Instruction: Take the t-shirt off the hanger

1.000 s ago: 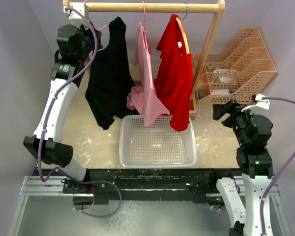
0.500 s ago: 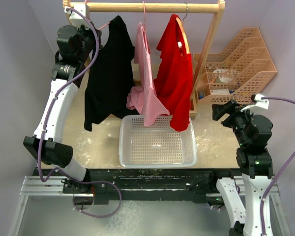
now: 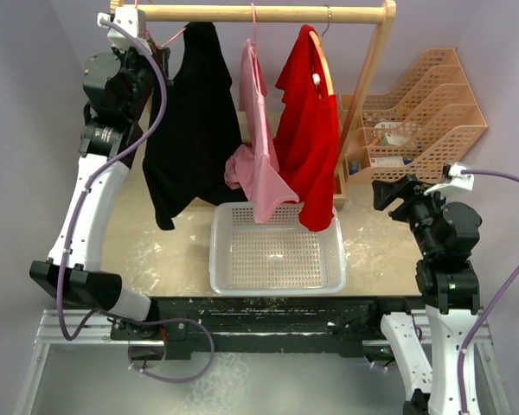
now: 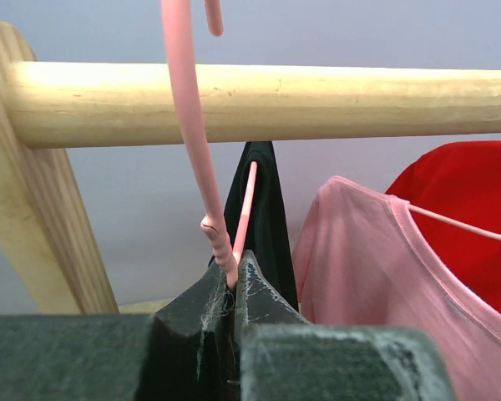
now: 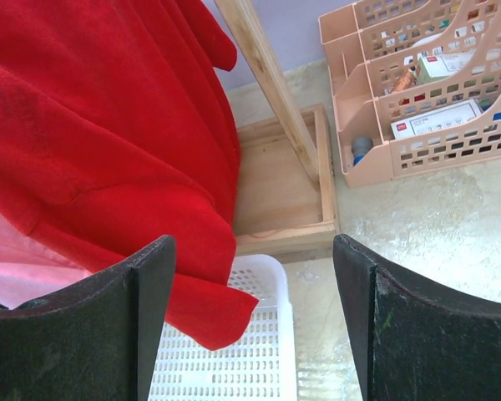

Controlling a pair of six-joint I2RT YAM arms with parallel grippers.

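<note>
**Left claw clamped on the black shirt's hanger, hard by the rack's left post**

Your left claw [image 4: 232, 280] is pinched tight on the pink hanger [image 4: 192, 142], just under the wooden rail [image 3: 268, 12]. The rack's left post [image 4: 42, 217] stands close on its left, so you have more room to the right and downward. The black t-shirt [image 3: 195, 121] hangs on that hanger at the rail's left end, with its hem above the surface [image 3: 376, 251], left of the white basket [image 3: 214, 251].

A pink shirt [image 3: 258, 147] hangs just beside the black one, and a red shirt [image 3: 307, 130] hangs beyond that. Both droop over the basket. Peach file trays [image 3: 424, 104] sit at the far right.

The left wrist view shows the grip and the hook rising across the rail's front. Your right claw [image 5: 255, 251] stands wide apart, holding nothing. It faces the red shirt's hem and the rack's wooden base [image 5: 275, 192].
</note>
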